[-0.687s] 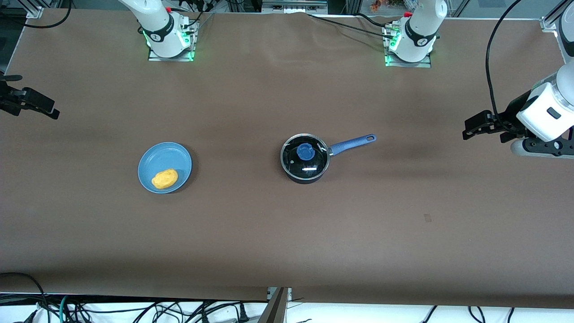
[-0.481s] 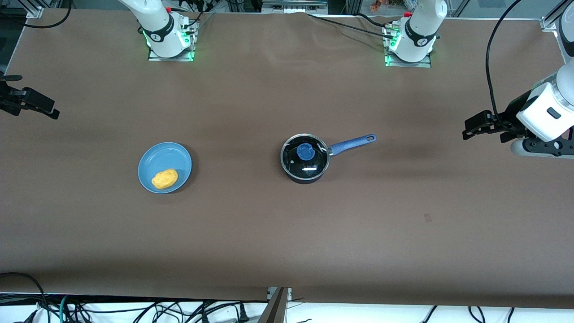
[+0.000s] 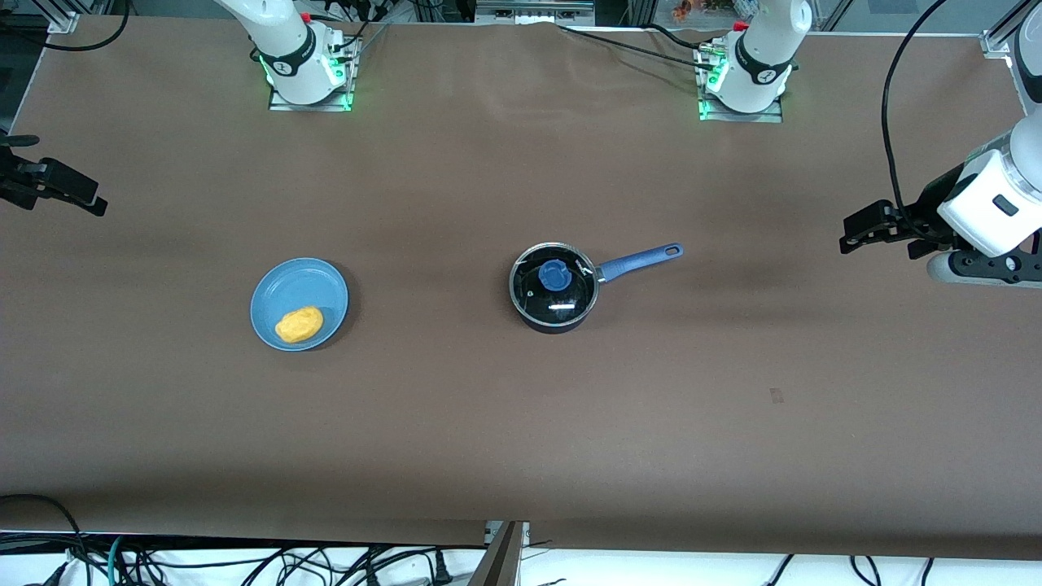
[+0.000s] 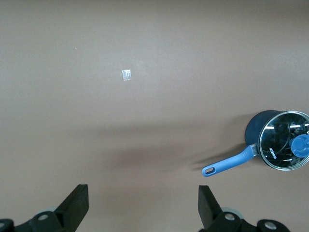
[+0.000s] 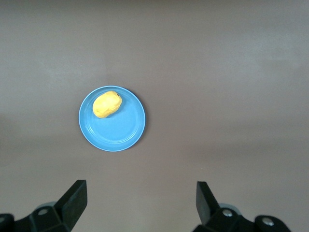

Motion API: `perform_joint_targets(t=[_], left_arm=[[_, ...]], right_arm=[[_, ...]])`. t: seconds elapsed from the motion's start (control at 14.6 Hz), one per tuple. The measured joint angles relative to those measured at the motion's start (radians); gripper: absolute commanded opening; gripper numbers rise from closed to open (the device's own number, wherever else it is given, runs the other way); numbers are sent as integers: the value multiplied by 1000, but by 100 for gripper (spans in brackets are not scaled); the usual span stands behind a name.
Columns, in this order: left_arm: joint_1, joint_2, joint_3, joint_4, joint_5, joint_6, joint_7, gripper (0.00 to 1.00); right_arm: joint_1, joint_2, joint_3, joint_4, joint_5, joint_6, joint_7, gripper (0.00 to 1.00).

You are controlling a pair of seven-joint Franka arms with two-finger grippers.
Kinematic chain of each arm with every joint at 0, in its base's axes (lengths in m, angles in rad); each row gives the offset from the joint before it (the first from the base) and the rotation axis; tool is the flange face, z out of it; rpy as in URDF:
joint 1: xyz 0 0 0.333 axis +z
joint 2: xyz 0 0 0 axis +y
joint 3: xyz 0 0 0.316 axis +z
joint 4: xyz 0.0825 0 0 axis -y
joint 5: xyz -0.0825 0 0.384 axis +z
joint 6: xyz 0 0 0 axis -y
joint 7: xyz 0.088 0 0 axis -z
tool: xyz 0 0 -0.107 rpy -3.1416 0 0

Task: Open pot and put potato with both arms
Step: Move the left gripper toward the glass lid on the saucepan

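The pot sits near the middle of the table, a little toward the left arm's end. Its glass lid with a blue knob is on, and its blue handle points toward the left arm's end of the table, angled slightly away from the front camera. The potato lies on a blue plate, well apart from the pot, toward the right arm's end; it rests on the part of the plate nearer the front camera.

The left gripper hangs over the left arm's end of the table, well apart from the pot, with its fingers spread wide and nothing between them. The right gripper hangs over the right arm's end of the table, well apart from the plate, its fingers likewise spread and empty. In the right wrist view the plate and potato lie on the bare table ahead of the gripper. A small pale mark shows on the table in the left wrist view.
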Motion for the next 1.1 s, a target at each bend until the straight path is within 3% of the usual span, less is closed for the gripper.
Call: perform_joint_targets(t=[0.69,1.1], left_arm=[[-2,15,-2,0,45,29,-8,100],[-98,42,-20,-4,85,36,-252,100]], right_arm=[[0,-1,-1,0,1,0,0,100],[0,-1,-2,0,1,1,0,100]])
